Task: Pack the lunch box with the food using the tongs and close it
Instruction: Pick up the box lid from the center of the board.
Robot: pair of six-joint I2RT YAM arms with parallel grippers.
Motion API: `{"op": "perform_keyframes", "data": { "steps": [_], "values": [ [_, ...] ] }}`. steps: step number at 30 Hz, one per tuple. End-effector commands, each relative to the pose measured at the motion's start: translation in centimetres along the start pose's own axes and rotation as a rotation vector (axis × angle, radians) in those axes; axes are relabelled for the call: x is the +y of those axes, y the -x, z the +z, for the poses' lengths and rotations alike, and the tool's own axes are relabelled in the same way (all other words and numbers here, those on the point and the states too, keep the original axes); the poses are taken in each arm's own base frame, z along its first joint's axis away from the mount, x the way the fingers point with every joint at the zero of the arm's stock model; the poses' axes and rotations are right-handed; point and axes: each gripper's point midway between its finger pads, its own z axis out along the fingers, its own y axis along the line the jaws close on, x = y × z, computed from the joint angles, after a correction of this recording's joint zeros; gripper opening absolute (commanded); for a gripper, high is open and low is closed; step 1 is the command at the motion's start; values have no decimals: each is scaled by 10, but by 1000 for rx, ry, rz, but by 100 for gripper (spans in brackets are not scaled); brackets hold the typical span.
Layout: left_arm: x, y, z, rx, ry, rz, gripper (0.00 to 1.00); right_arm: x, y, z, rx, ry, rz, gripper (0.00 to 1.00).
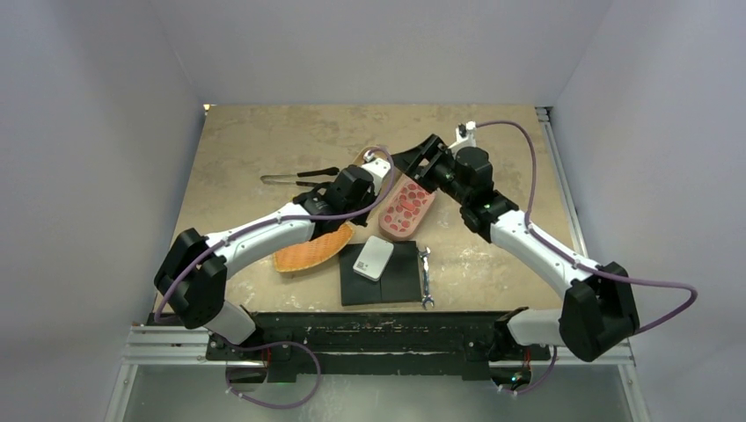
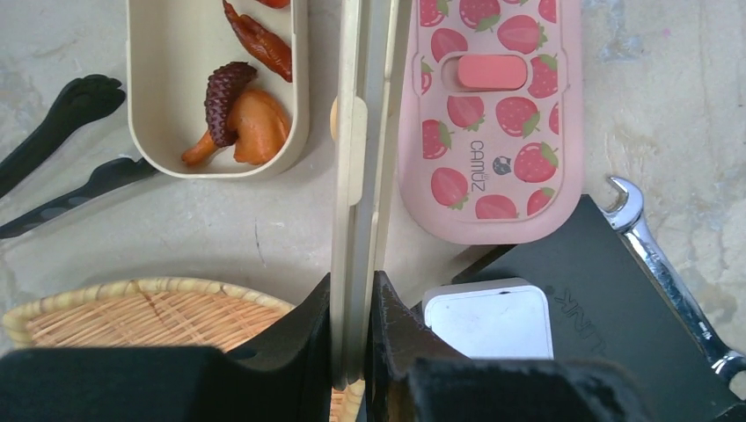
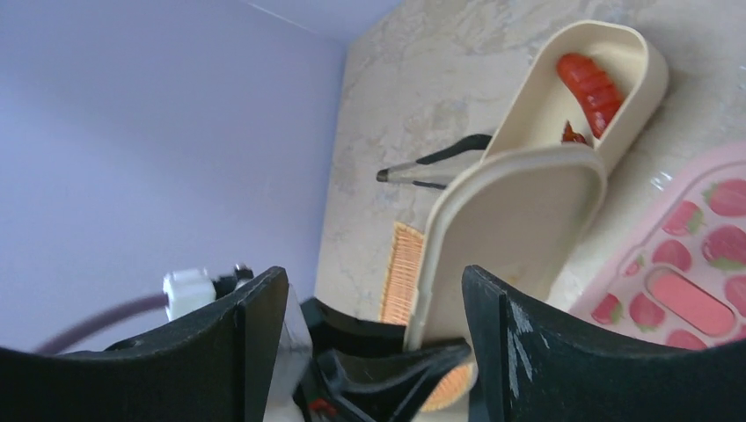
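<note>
My left gripper [image 2: 352, 290] is shut on a beige inner lid [image 2: 361, 158], held upright on its edge. To its left lies the beige lunch box [image 2: 299, 105] with food [image 2: 237, 114] in it: red, orange and brown pieces. The pink strawberry lid [image 2: 488, 114] lies flat to the right. The dark tongs [image 2: 62, 132] rest on the table left of the box, apart from both grippers. My right gripper [image 3: 374, 281] stands open, nothing between its fingers, facing the inner lid [image 3: 519, 229]. Beyond it show the lunch box [image 3: 633, 97], a red food piece [image 3: 589, 79] and the tongs [image 3: 431, 167].
A woven basket [image 1: 308, 251] lies under the left arm. A white box [image 1: 374, 258] sits on a black box [image 1: 400, 277] at the near middle, with a silver wrench [image 1: 426, 277] beside it. The tongs [image 1: 299, 178] lie left of the middle of the work area.
</note>
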Motion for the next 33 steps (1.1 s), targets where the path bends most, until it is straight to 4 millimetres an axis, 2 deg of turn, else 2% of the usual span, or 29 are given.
{"op": "perform_keyframes", "data": {
  "steps": [1, 6, 14, 16, 18, 21, 23, 25, 27, 28, 30, 33],
  "values": [
    [-1, 38, -19, -118, 27, 33, 0, 21, 10, 17, -20, 49, 14, 75],
    [-3, 37, -21, -119, 68, 69, 0, -2, 1, 35, 7, -53, 17, 72],
    [8, 37, -26, -127, 174, 87, 0, -26, -13, 48, 34, -123, 32, 63],
    [8, 37, -28, -131, 184, 95, 0, -29, -18, 51, 44, -129, 34, 57],
    [5, 38, -28, -137, 170, 108, 0, -30, -19, 52, 47, -125, 37, 47],
    [1, 39, -29, -140, 148, 123, 12, -27, -19, 52, 44, -108, 44, 25],
    [-5, 42, -32, -149, 104, 125, 27, -22, -17, 51, 38, -90, 51, 11],
    [-16, 44, -35, -158, 37, 129, 48, -14, -14, 50, 32, -62, 56, 2],
    [-28, 47, -43, -170, -37, 121, 66, -4, -14, 46, 40, -24, 59, 0],
    [-32, 49, -49, -182, -69, 113, 72, -1, -15, 44, 48, -11, 61, 0],
    [-41, 55, -62, -206, -136, 99, 80, 8, -11, 39, 34, 22, 59, 0],
    [-54, 66, -86, -225, -290, 57, 88, 19, 3, 31, -26, 84, -24, 0]
  ]
}}
